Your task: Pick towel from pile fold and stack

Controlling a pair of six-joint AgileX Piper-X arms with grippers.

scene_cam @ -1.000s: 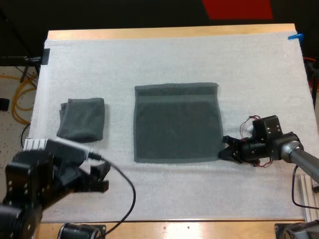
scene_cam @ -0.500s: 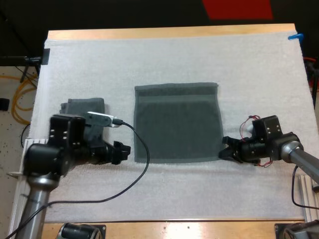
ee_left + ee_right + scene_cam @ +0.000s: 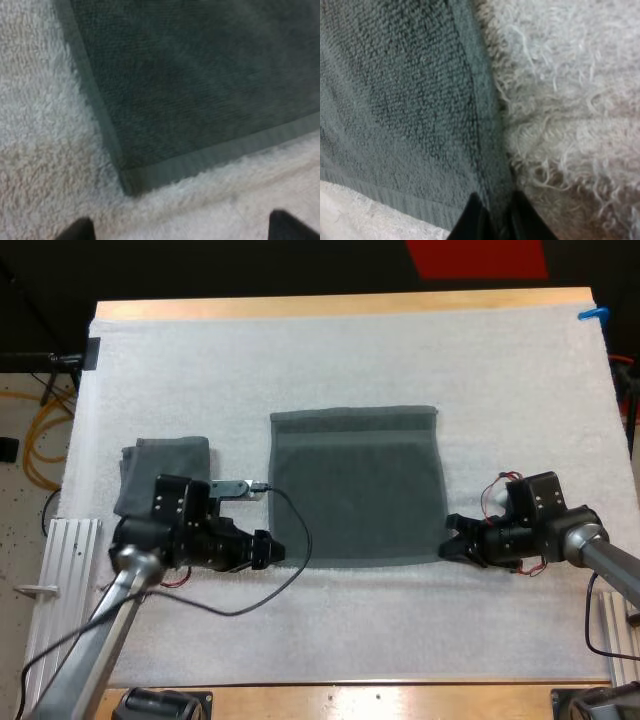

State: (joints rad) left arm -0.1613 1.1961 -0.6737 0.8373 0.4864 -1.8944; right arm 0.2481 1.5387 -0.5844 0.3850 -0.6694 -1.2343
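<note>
so, in the last second the left gripper (image 3: pixel 268 549) swung in from the near left corner of the mat (image 3: pixel 350 350) and came down at the near left corner of the spread towel (image 3: pixel 357 485). in the left wrist view its fingers (image 3: pixel 75 231) stood spread apart. the towel's corner lay on the mat just ahead of them, not yet touched.

the right gripper (image 3: pixel 452 540) had not moved. it sat at the towel's near right corner, and in the right wrist view its fingers (image 3: pixel 472 220) were pinching the towel's hem from both sides.

the spread towel had not shifted either. it lay flat on the middle of the mat, its banded hem toward the far edge. a folded towel (image 3: pixel 165 475) lay near the mat's left edge, apart from the spread one and partly covered by the left arm's wrist.

for the task: pick and flatten looked done, fold not started. both near corners were now covered, one gripped and one only lined up. probably the left gripper next had to drop and close on its corner, so both could lift the near edge over to the far edge. risks: the left fingers catching mat pile instead of hem, or one side lifting first and skewing the fold.
</note>
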